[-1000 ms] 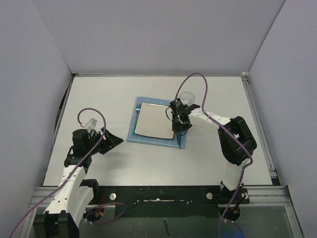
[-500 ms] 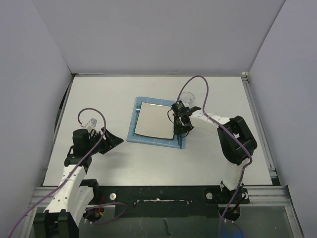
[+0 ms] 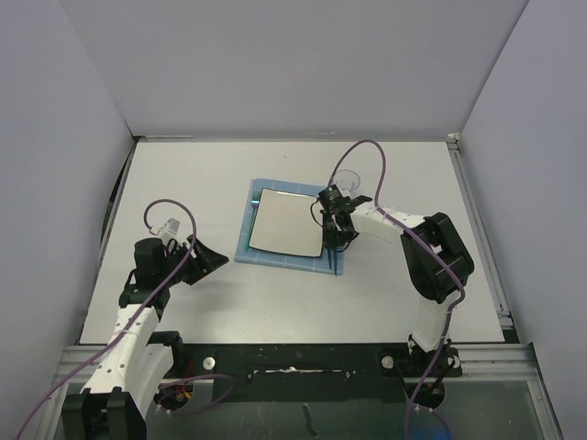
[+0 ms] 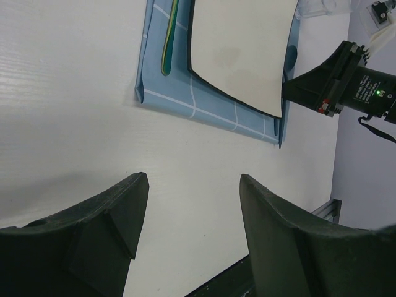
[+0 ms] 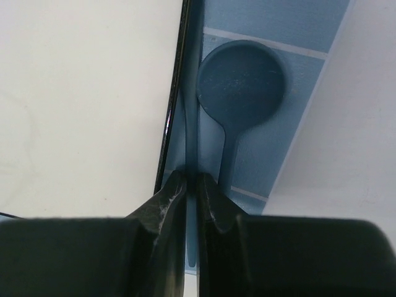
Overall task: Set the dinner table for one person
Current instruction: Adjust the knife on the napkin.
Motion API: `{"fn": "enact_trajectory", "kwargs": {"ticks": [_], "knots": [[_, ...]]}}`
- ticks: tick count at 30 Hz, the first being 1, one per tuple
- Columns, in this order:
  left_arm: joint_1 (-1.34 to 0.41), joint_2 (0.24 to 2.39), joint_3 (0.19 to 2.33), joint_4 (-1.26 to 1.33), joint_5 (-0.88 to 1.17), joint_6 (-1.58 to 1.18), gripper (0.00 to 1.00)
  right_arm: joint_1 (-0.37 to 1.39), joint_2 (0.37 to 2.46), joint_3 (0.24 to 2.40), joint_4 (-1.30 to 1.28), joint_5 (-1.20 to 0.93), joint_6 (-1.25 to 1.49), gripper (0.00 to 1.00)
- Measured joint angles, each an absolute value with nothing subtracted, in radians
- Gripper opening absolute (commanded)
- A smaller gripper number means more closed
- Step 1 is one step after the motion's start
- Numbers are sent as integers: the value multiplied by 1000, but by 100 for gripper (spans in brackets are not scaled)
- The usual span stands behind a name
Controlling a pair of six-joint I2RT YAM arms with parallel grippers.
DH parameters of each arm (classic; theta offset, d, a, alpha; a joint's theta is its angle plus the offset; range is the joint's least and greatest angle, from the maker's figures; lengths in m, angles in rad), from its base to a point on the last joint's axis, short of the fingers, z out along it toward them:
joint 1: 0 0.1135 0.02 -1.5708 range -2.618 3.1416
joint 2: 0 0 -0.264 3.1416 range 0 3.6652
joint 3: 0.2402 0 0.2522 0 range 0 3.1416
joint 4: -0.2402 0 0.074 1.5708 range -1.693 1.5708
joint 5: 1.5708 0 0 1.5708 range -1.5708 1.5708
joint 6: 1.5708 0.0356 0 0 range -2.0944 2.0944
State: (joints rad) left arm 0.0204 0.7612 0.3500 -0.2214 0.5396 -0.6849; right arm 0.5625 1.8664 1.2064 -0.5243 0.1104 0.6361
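The white dinner table (image 3: 229, 302) holds a blue grid placemat (image 3: 246, 247) with a square white dark-rimmed plate (image 3: 286, 222). My right gripper (image 3: 337, 240) is low over the placemat's right strip. It is shut on a thin blue utensil (image 5: 191, 124), seen edge-on between the plate's rim (image 5: 80, 93) and a blue spoon (image 5: 241, 80) lying flat on the placemat (image 5: 291, 25). My left gripper (image 3: 206, 259) is open and empty over bare table at the left (image 4: 193, 185). A green-yellow utensil (image 4: 168, 43) lies on the placemat (image 4: 210, 105) left of the plate (image 4: 241, 49).
A clear cup (image 3: 347, 180) stands just beyond the placemat's far right corner, close to my right wrist. Grey walls enclose the table on three sides. A metal rail (image 3: 303, 353) runs along the near edge.
My right gripper has lowered slightly beside the plate's edge and just closed on the thin blue utensil. The left arm has not moved.
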Motion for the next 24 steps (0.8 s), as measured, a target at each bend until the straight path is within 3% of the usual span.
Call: {"fn": "enact_trajectory", "kwargs": {"ticks": [24], "knots": [[20, 715, 358, -222, 549, -696, 59, 570, 1740, 1159, -563, 136, 648, 0]]}}
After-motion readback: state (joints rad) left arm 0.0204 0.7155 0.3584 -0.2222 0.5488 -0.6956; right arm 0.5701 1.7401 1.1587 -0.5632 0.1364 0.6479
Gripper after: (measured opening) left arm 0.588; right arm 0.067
